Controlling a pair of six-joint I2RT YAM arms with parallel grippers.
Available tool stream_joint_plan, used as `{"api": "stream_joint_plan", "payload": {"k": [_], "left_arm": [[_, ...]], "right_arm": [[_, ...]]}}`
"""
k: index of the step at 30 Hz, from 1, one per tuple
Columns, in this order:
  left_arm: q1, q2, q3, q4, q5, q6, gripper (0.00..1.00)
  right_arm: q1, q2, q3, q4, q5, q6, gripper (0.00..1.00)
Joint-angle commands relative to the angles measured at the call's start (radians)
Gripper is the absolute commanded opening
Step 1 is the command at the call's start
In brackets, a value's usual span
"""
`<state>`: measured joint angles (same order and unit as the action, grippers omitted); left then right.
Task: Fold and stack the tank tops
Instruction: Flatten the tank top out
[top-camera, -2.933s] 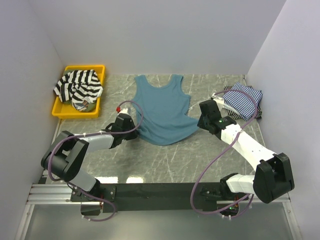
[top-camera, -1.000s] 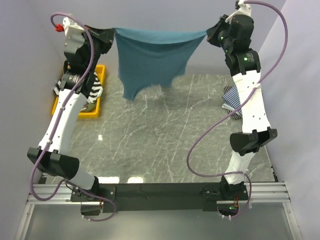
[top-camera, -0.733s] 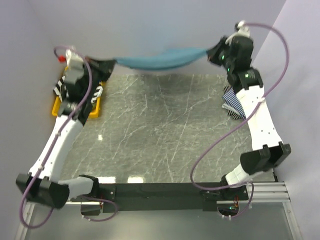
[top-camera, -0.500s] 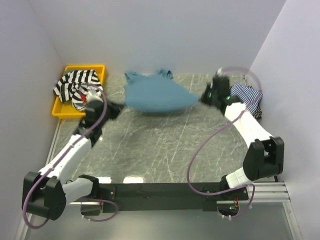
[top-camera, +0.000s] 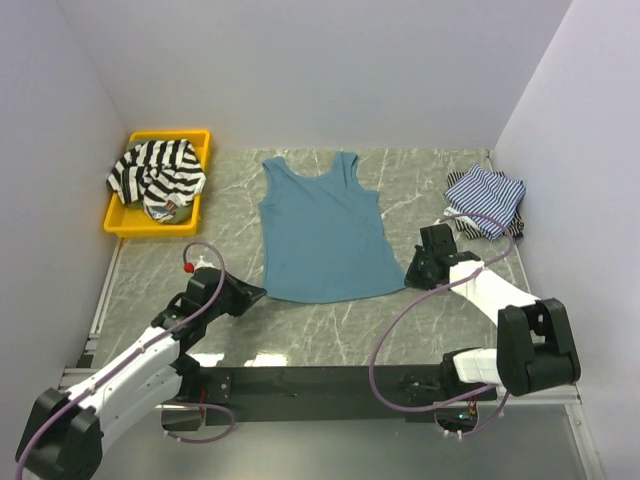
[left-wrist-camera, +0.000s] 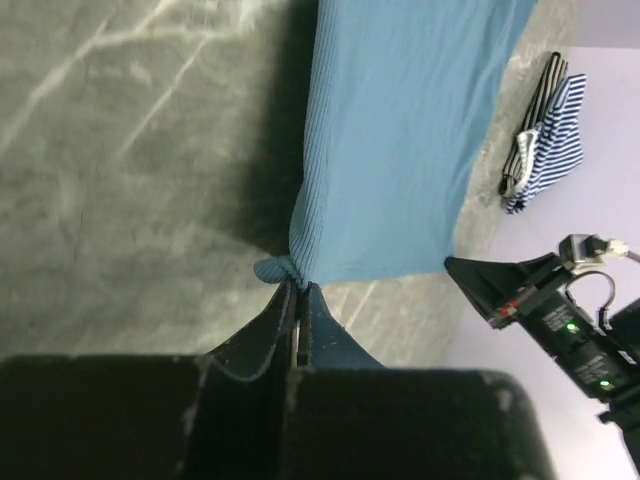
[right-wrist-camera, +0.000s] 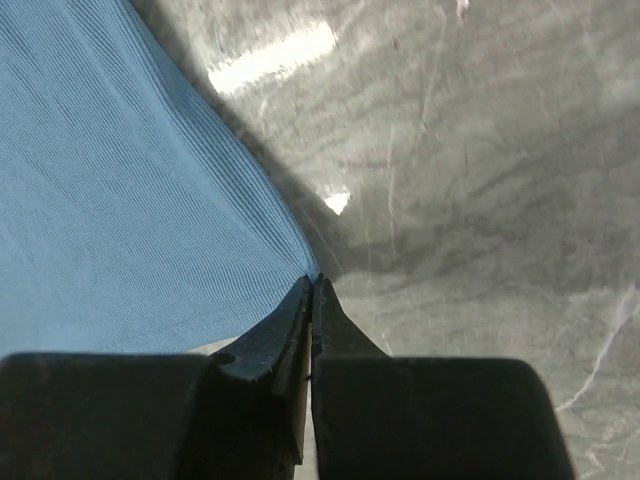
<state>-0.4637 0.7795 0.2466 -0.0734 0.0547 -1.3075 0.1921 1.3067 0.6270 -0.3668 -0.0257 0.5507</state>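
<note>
Two grippers pinched shut: left gripper (left-wrist-camera: 300, 292) on near-left hem corner, right gripper (right-wrist-camera: 312, 287) on near-right corner | teal tank top (top-camera: 325, 232) lies flat on counter (top-camera: 330, 330), straps far | advice: let go low, hem taut and unwrinkled, before folding

There was one teal top (top-camera: 325, 230), one black-and-white striped top (top-camera: 155, 172), one yellow tray (top-camera: 170, 134) and two arms (top-camera: 150, 350) (top-camera: 490, 290). The blue-striped pile (top-camera: 485, 195) at upper right couldn't be counted.

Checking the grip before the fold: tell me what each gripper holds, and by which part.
Left gripper: the teal top's left hem corner. Right gripper: its right hem corner.
</note>
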Motion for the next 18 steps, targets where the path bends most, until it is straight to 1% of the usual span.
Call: {"api": "stream_joint_plan", "payload": {"k": [1, 5, 10, 12, 13, 14, 15, 16, 17, 18], "left_arm": [[-0.012, -0.077, -0.004, -0.158, -0.024, -0.064, 0.0], [-0.016, -0.121, -0.015, -0.219, 0.01, -0.119, 0.01], [-0.033, -0.128, -0.026, -0.247, 0.068, -0.099, 0.01], [-0.038, -0.137, -0.032, -0.258, 0.099, -0.087, 0.01], [-0.039, -0.158, -0.032, -0.264, 0.108, -0.082, 0.11], [-0.039, -0.172, -0.024, -0.27, 0.118, -0.064, 0.18], [-0.039, -0.189, -0.017, -0.302, 0.119, -0.055, 0.25], [-0.039, -0.225, -0.004, -0.319, 0.114, -0.044, 0.38], [-0.039, -0.246, 0.025, -0.333, 0.099, -0.017, 0.42], [-0.039, -0.264, 0.043, -0.374, 0.085, -0.004, 0.46]], "right_arm": [[0.003, -0.055, -0.03, 0.008, 0.024, 0.014, 0.04], [0.004, -0.119, -0.033, -0.027, 0.023, 0.035, 0.11], [0.004, -0.216, -0.027, -0.083, 0.05, 0.051, 0.16], [0.004, -0.256, -0.024, -0.112, 0.059, 0.057, 0.21], [0.004, -0.267, -0.018, -0.122, 0.063, 0.055, 0.23], [0.004, -0.296, -0.016, -0.135, 0.064, 0.055, 0.28], [0.006, -0.311, -0.016, -0.141, 0.066, 0.055, 0.31], [0.006, -0.328, -0.019, -0.147, 0.072, 0.055, 0.33], [0.006, -0.363, -0.021, -0.161, 0.076, 0.052, 0.37], [0.021, -0.382, -0.021, -0.167, 0.082, 0.052, 0.38]]}}
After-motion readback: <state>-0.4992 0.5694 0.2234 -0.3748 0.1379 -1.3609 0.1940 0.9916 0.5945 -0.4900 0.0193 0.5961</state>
